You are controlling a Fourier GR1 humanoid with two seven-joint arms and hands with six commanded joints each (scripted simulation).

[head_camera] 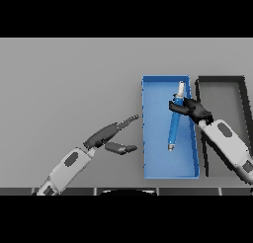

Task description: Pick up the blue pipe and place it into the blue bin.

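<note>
Where fingers [177, 107] wrap: pipe [174, 127] (seemingly) hidden.

A grey table [69, 79] holds a dark bin [225, 96] at its right.

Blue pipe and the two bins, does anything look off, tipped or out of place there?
Nothing stands out. The blue pipe lies lengthwise over the blue bin, with the right hand curled round its upper part. The dark bin sits squarely beside it. The left hand rests open on the table.

Pipe [175, 122] seemingly inside left bin [147, 138]
</note>
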